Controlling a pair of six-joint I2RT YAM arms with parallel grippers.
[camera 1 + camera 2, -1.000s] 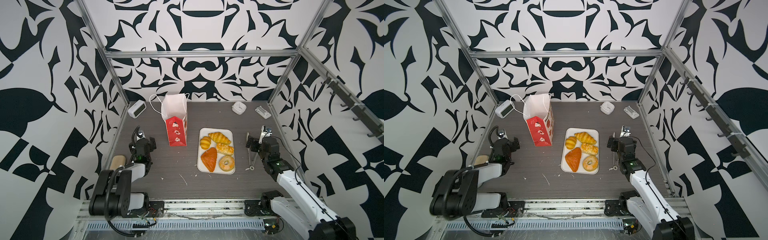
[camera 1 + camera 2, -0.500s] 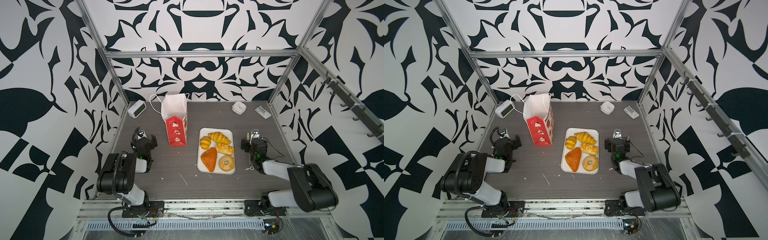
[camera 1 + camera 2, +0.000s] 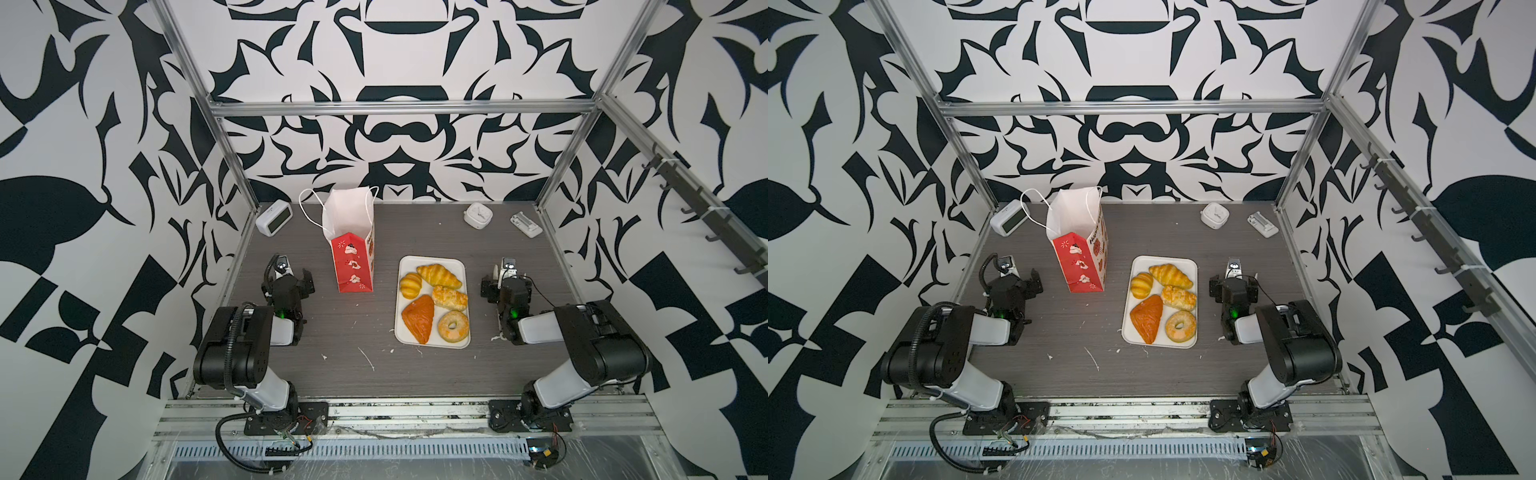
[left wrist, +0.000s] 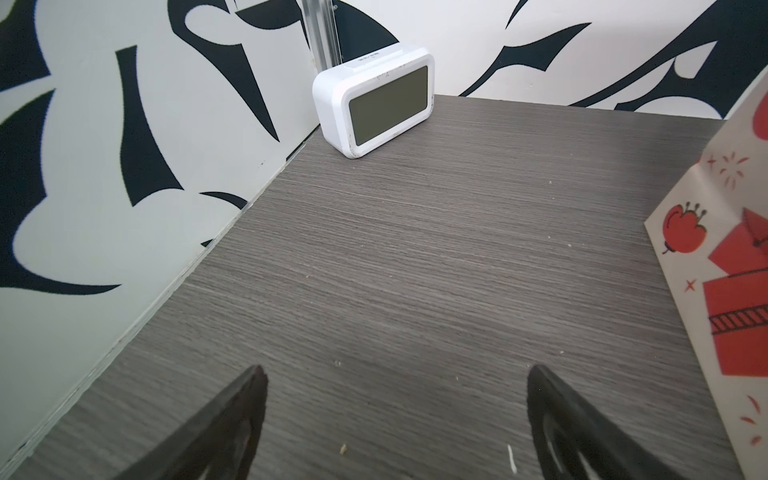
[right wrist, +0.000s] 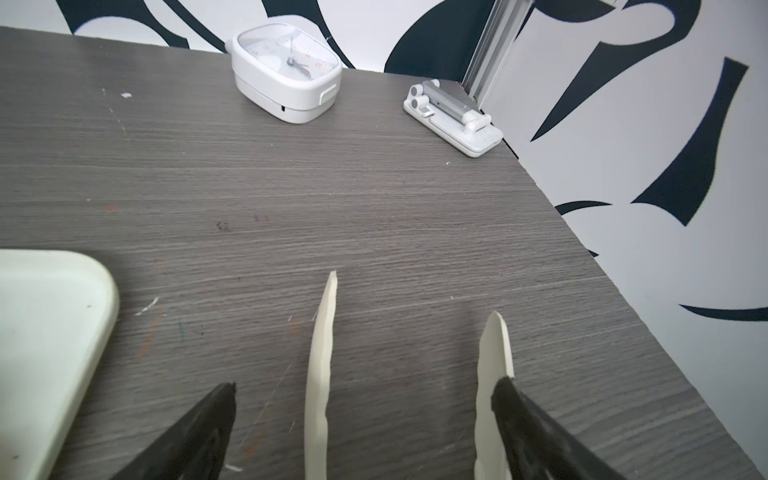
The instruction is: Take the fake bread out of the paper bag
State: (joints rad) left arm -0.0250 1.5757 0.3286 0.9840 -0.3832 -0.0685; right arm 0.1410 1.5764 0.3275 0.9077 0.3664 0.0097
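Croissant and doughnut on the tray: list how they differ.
The croissant is a ridged, tapered crescent; the doughnut is a smooth ring with a hole. The croissant lies at the far end of the tray, the doughnut at its near right corner. Both are golden-brown and lie on the white tray.

Dark grey wood-grain tabletop [image 3: 353, 332], few white scraps [image 3: 368, 358] scattered toward front. White rounded-rectangle plastic tray [image 3: 430, 259] flat on tabletop, right of middle. White rectangular digital clock with blank grey screen [image 4: 382, 99] in far left corner, against wall. White rounded-square analogue clock [image 5: 286, 70] near far right corner, face up; just beside it, apart, white folded hinged stand with grey bar [image 5: 453, 120]. Two thin cream curved strips [image 5: 320, 374] near tray, nature unclear. Black-and-white patterned walls [image 3: 395, 62], aluminium frame bars [image 3: 399, 109], dark hook rail [image 3: 669, 166] on right wall.
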